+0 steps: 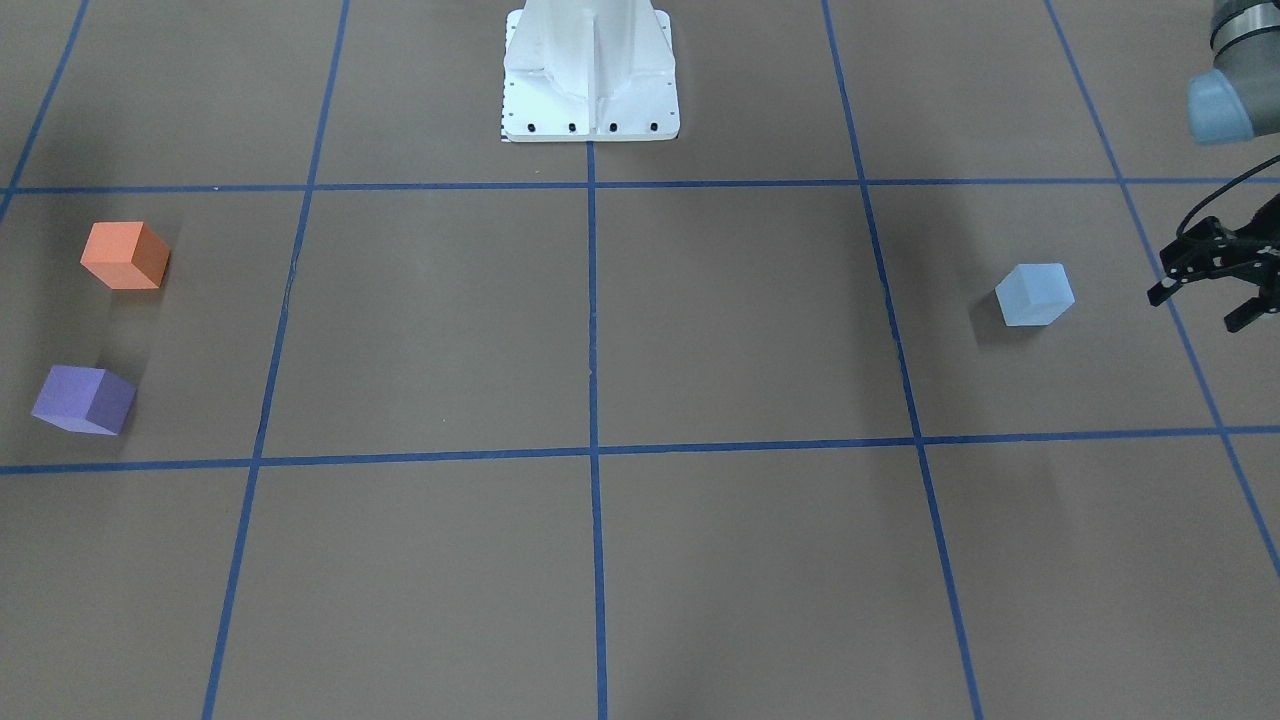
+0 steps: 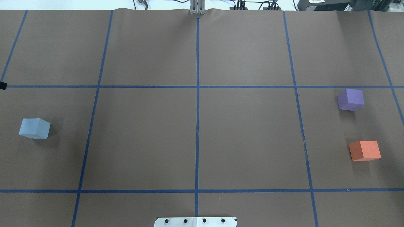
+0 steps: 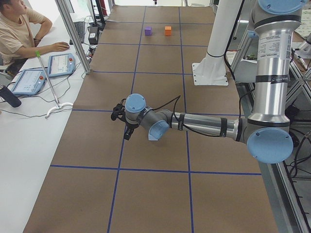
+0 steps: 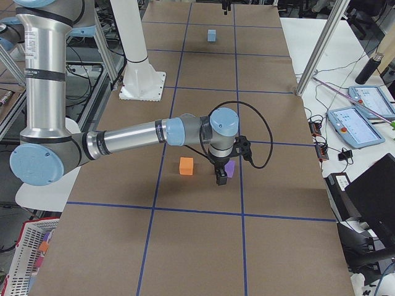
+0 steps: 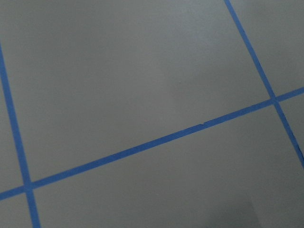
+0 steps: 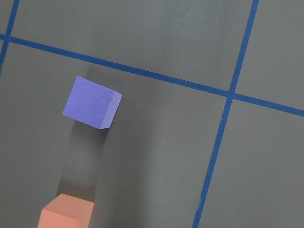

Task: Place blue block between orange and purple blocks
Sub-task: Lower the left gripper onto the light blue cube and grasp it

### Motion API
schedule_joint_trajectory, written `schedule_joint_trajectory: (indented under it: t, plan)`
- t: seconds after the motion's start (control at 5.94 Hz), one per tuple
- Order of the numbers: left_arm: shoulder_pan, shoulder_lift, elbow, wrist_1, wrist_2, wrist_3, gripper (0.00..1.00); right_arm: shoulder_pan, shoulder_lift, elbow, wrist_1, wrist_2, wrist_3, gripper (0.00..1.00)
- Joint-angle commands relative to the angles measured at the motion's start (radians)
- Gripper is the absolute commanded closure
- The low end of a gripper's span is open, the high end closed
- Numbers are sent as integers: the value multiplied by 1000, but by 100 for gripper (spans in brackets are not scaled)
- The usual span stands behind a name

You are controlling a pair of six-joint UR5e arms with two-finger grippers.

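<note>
The light blue block (image 1: pixel 1035 293) sits on the brown table at my left side, also in the overhead view (image 2: pixel 34 128). The orange block (image 1: pixel 125 255) and purple block (image 1: pixel 83 399) sit apart at my right side (image 2: pixel 365 150) (image 2: pixel 350 99). My left gripper (image 1: pixel 1195 310) hovers beside the blue block, outboard of it, jaws spread and empty. My right gripper (image 4: pixel 220 177) shows only in the exterior right view, above the table next to the purple block (image 4: pixel 229 168); it is open. The right wrist view shows the purple block (image 6: pixel 92 103) and orange block (image 6: pixel 66 211) below.
The robot's white base (image 1: pixel 590 70) stands at the middle of the table's robot side. Blue tape lines (image 2: pixel 198 94) grid the brown surface. An operator (image 3: pixel 19 34) sits at a side bench with tablets. The left wrist view shows only bare table and tape.
</note>
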Motion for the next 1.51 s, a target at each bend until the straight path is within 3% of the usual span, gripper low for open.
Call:
schedule_joint_trajectory:
  t: [0.0,0.34,0.67,1.01,1.18,1.35]
  plan:
    - [109,2,0,-23,3,-135,0,0,-5,-1,-1,8,0,0]
    - [195,37,2,-46,35,-219,0,0,-5,-12,-1,8,-1,0]
    - [280,65,-1,-46,129,-290,0,1,-8,-13,-1,8,-1,0]
    - [310,88,0,-38,180,-298,0,0,-10,-15,-1,8,-1,0]
    - [312,88,0,-38,184,-299,5,0,-10,-15,-1,8,-1,0]
    - [314,86,-1,-38,184,-298,60,0,-10,-15,-1,8,-1,0]
